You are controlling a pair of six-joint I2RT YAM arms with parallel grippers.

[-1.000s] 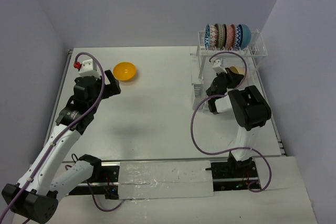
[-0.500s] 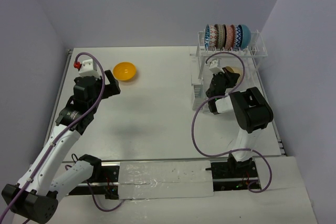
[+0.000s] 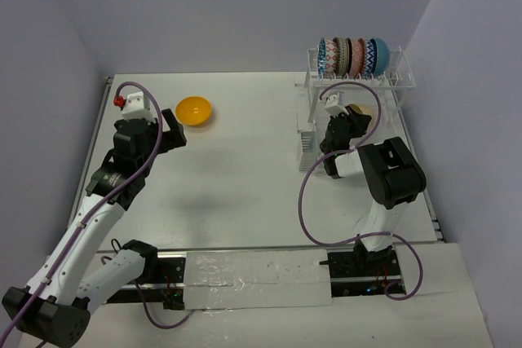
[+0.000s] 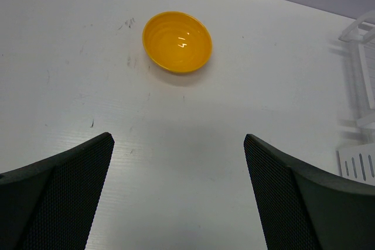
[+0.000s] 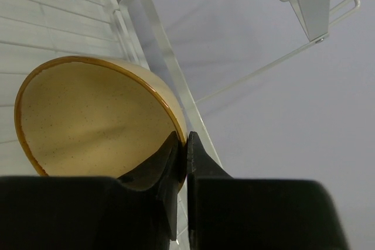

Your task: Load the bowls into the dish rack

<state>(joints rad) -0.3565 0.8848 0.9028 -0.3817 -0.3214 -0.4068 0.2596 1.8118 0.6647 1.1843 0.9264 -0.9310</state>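
1. While a row of patterned and teal bowls [image 3: 353, 55] stands on edge in the dish rack [image 3: 397, 77], upper right of the overhead frame, two aren't loaded yet, I'd say.
2. The speckled tan bowl [image 5: 88, 115] is glazed w/ a brown rim, tilted at the rack's lower level. The right gripper [image 5: 183, 140] pinches its rim, jaws narrow. Can't tell if it's resting.
3. The orange-yellow bowl [image 3: 194, 110], glossy and ribbed inside, sits upright on the white table [image 3: 245, 169], upper left-centre.
4. The left gripper [image 4: 179, 141] hovers near it, jaws wide, nothing betw. them.
5. Rack: clear plastic, white wire.

Orange bowl [image 3: 194, 110] on table [image 3: 245, 169] (near left gripper [image 3: 174, 129]), bowls [image 3: 353, 55] standing in dish rack [image 3: 397, 79]
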